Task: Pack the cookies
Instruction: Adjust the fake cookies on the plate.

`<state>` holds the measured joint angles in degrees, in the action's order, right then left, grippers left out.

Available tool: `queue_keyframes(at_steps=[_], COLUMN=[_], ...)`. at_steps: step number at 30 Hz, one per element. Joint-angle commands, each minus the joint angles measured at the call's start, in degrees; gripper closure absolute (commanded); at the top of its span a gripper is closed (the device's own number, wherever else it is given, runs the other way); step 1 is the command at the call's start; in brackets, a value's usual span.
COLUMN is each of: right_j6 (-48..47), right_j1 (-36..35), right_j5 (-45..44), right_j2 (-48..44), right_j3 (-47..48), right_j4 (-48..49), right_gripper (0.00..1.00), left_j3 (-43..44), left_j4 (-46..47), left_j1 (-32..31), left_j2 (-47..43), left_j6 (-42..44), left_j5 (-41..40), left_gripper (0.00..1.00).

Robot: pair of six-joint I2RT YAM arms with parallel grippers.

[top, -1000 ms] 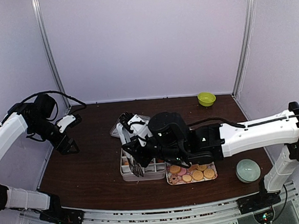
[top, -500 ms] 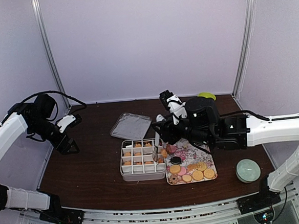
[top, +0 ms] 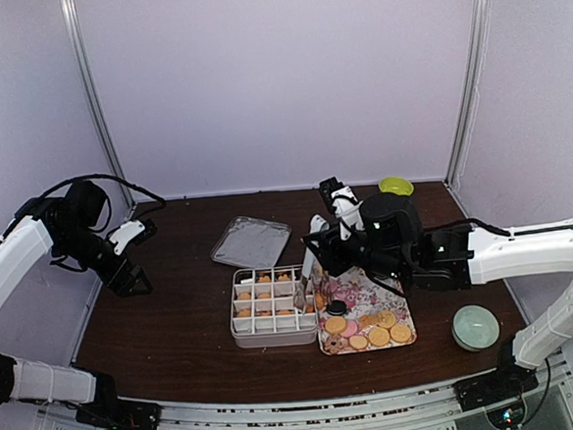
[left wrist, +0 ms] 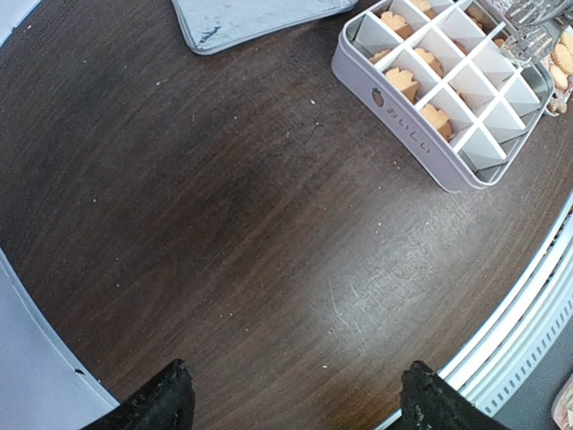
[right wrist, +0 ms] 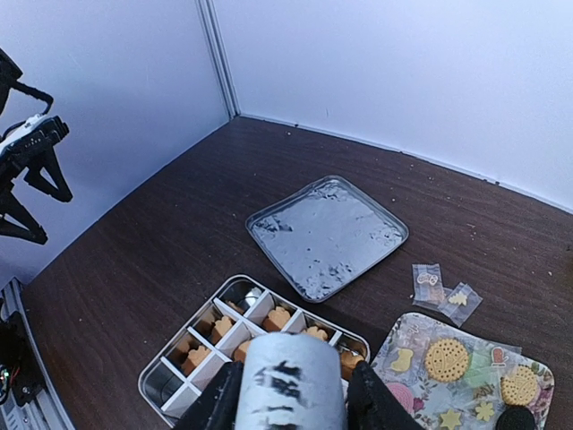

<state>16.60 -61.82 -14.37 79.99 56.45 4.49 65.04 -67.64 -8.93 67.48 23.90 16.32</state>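
Observation:
Golden cookies [top: 369,334], with a few pink ones and a dark one, lie on the floral tray [top: 372,290]. More orange cookies [top: 262,279] sit in cells of the white divided box [top: 238,334]; they also show in the right wrist view [right wrist: 277,318] and the left wrist view [left wrist: 403,82]. My right gripper [top: 314,257] is shut on the metal tongs [top: 300,288], whose tips hang over the box's right edge. In the right wrist view the tongs' handle [right wrist: 291,385] sits between my fingers [right wrist: 224,405]. My left gripper [top: 132,278] is open and empty above bare table at the far left [left wrist: 297,408].
The box's metal lid [top: 251,240] lies behind the box. Small clear packets [right wrist: 443,288] lie by the tray. A green bowl [top: 395,188] stands at the back right, a pale bowl [top: 474,327] at the front right. The table's front rail [left wrist: 528,313] is near my left gripper.
My right arm has moved off the box and swung right and back with the tongs, uncovering the box. The left arm has not moved.

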Motion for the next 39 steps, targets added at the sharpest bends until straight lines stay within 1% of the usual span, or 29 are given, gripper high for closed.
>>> queue_keyframes(at_steps=[1, 3, 5, 12, 17, 27, 32, 39], right_j6=[1.35, 1.58, 1.68, 1.58, 2.48, 3.54, 4.20, 4.45], right_j1=[0.42, 0.74, 1.18, 3.60, 5.56, 5.88, 5.80, 4.74], right_j5=[-0.53, -1.06, -1.35, -2.03, -1.69, -1.16, 0.90, 1.92], right_j2=[-2.66, -3.62, -4.73, -10.06, -11.94, -7.84, -5.46, -4.33], right_j3=[-2.92, -3.58, -3.71, -4.43, -6.39, -7.22, -6.73, -6.10], right_j4=[0.81, 0.78, 0.72, 0.26, 1.19, 2.94, 4.65, 6.32], right_gripper=[0.64, 0.68, 0.69, 0.70, 0.70, 0.71, 0.72, 0.72], left_j3=[1.06, 0.91, 0.82, 1.08, 0.85, 0.99, 1.05, 1.12], left_j4=[0.23, 0.24, 0.25, 0.22, 0.14, 0.14, -0.21, -0.15], left_j1=[0.51, 0.51, 0.52, 0.50, 0.53, 0.50, 0.51, 0.49], left_j2=[-0.12, 0.20, 0.36, 0.37, 0.03, 0.34, 0.65, 0.92], left_j6=[0.31, 0.44, 0.53, 0.53, 0.49, 0.40, 0.62, 0.62], left_j5=[0.94, 1.20, 1.34, 1.35, 1.20, 1.62, 1.61, 1.60], left_gripper=[0.18, 0.18, 0.18, 0.18, 0.18, 0.19, 0.19, 0.19])
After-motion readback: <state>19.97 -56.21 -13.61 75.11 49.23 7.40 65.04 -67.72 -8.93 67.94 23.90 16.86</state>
